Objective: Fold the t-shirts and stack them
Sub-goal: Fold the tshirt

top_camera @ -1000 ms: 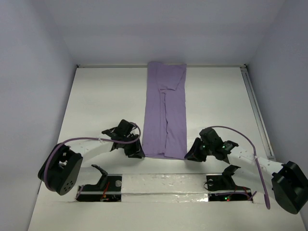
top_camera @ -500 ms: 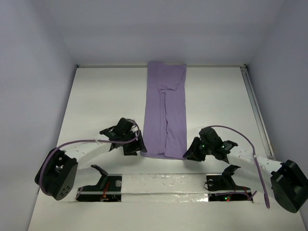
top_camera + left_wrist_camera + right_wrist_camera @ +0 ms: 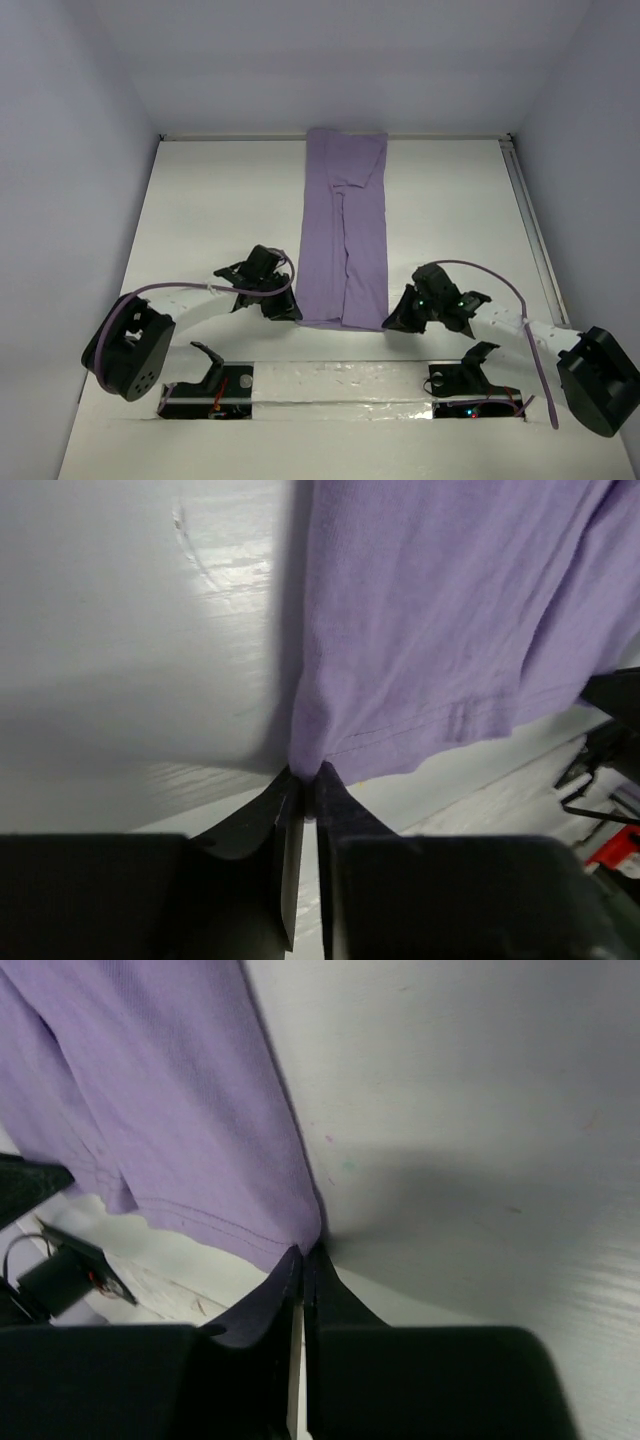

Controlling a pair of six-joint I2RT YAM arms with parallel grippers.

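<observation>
The shirt (image 3: 345, 230) lies flat on the white counter (image 3: 220, 200), folded into one long, narrow lavender strip. It runs from the far edge of the counter straight toward the arm bases, a little left of the middle line between the two arms. A lengthwise crease and a few soft wrinkles show down its centre.

The left gripper (image 3: 288, 312) sits low at the near left corner of the strip. In the left wrist view its jaws are pressed together with the tip of that corner pinched between them, and the cloth spreads away up and to the right from the grip.

The right gripper (image 3: 392, 320) sits low at the near right corner. In the right wrist view its jaws are likewise clamped on the very point of that corner, with the cloth running up and to the left.

The near edge of the strip spans the gap between the two grippers.
</observation>
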